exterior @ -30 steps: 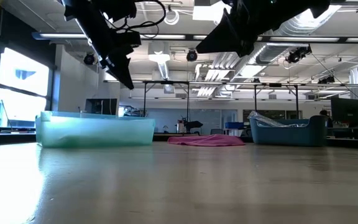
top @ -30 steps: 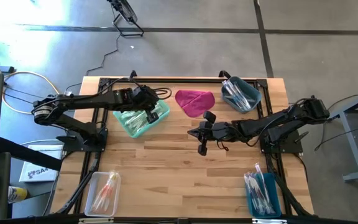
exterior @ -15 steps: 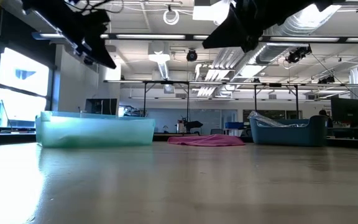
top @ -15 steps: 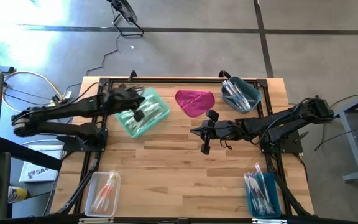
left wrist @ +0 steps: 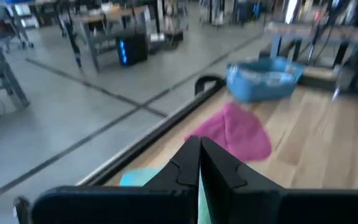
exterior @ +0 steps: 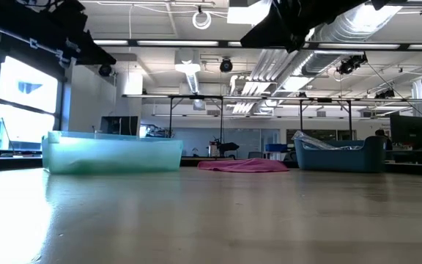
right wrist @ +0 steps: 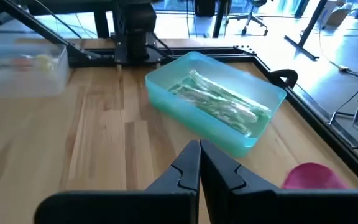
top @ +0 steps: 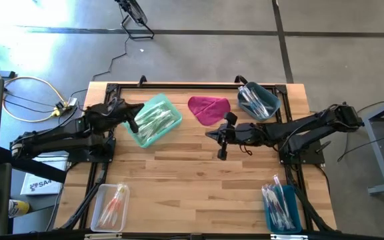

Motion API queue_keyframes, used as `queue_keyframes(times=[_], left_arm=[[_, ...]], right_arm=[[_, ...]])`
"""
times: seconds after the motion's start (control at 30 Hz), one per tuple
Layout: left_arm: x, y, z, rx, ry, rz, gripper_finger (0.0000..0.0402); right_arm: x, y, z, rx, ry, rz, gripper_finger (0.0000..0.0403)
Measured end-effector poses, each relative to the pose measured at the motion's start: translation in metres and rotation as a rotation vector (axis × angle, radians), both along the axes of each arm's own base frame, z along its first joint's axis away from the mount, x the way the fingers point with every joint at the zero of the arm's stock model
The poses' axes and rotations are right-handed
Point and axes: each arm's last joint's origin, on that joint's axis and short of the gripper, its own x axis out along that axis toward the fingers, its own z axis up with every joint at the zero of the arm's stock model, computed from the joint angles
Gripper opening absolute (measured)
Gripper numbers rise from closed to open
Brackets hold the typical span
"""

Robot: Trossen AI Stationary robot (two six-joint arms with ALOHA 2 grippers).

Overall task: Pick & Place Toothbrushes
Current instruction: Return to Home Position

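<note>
Op: no loose toothbrushes (top: 153, 122) on the table (top: 199, 180) that I can see. All of them lie in bins, sorted by handle colour, so the step in hand looks like parking both arms at home pos. The left gripper (top: 133, 119) sits far-left, just beside the green bin (top: 169, 110), w/ its arm folded over its base. The left wrist view shows its fingers (left wrist: 188, 165) pinched together w/ nothing btw them. The right gripper (top: 213, 137) hangs above mid-table near the magenta cloth (top: 209, 109), aimed at the green bin, its jaws likewise clenched on nothing. The bins sit toward the four corners, prob. so each arm serves its own side w/o crossing. The cloth is far-ctr, in reach of both arms, and nothing shows on it. The green bin is shallow translucent teal plastic w/ rounded corners, set askew. Its green-handled brushes lie lengthwise in crinkly clear wrappers that glint. The blue-grey bin (top: 257, 100), far-right, is tilted and holds pale brushes. The dark blue bin (top: 282, 207), near-right, is packed w/ them side by side. The clear bin (top: 110, 205), near-left, shows pink/orange handles. The cloth is soft and lies rumpled and flat. The tabletop is pale wood planks w/ a black rail round it. My guess is the wrappers are slick and thin, so you'd want a firm mid-handle pinch.
</note>
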Motion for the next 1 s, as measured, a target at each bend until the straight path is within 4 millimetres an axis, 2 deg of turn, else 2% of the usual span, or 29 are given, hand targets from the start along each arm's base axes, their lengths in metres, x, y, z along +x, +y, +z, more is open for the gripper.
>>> queue_keyframes(times=[0.17,0.37,0.53,0.8,1.0], left_arm=[[-0.005,-0.002,0.005,-0.064,-0.107,-0.021,0.0008],[-0.006,-0.002,0.003,0.010,-0.036,-0.001,0.0008],[-0.005,-0.002,0.000,-0.028,-0.027,-0.012,0.0008],[0.000,-0.017,0.000,-0.038,-0.015,-0.559,0.0008],[0.000,-0.018,0.000,-0.045,-0.011,-0.588,0.0008]], right_arm=[[0.000,-0.001,0.000,0.012,-0.004,-0.005,0.0002],[0.001,0.000,0.002,0.030,-0.023,0.029,0.0002],[0.001,0.001,0.001,0.043,-0.018,0.075,0.0002],[0.001,0.002,0.001,0.053,-0.018,0.091,0.0003],[0.002,0.002,0.001,0.042,-0.016,0.095,0.0003]])
